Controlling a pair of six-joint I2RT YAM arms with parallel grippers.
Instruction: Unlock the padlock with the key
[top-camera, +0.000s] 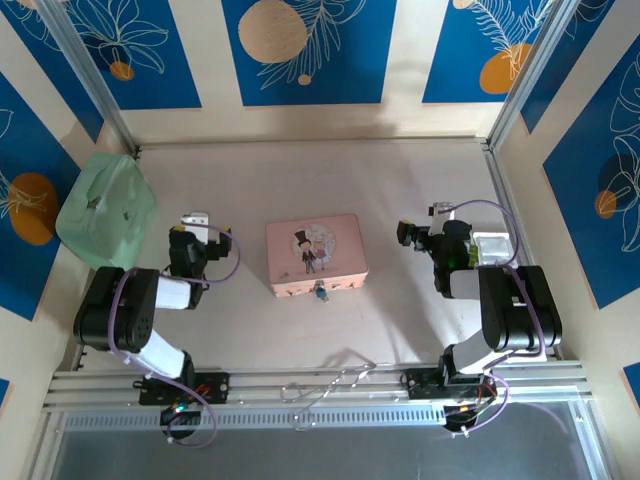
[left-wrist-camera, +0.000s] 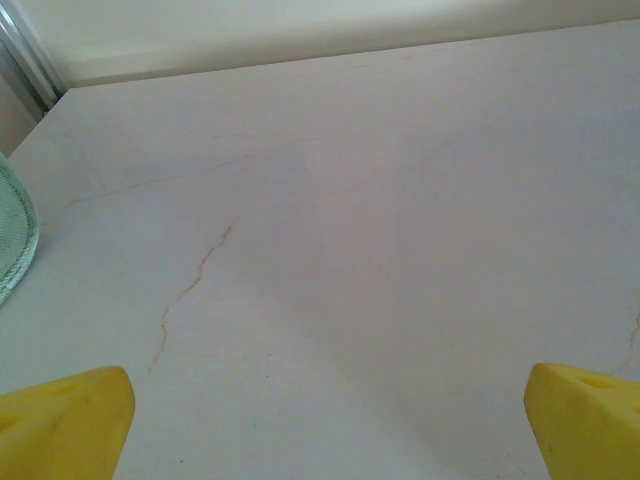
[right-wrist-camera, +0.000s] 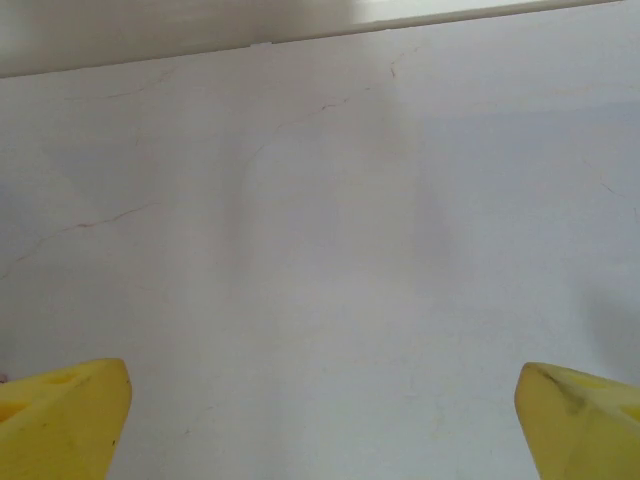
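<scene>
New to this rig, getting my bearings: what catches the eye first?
The pink tin box sits in the middle of the table, a tiny padlock at its near edge. A pale green container rests at the left edge. The left claw and right claw both stand open.

Open table around one box in the middle

We find bare table (top-camera: 300, 180) ahead of both arms; the left gripper (left-wrist-camera: 325, 425) and the right gripper (right-wrist-camera: 320, 425), fingers spread wide, each face unobstructed surface; the pink tin (top-camera: 316, 255) sits mid-table between them, the padlock (top-camera: 321, 292) at its near edge, with free lanes on either side; the green container (top-camera: 104, 210) crowds the left edge beside the left arm; slanted frame posts (top-camera: 95, 75) and the back wall (top-camera: 310, 120) bound the far side.
</scene>
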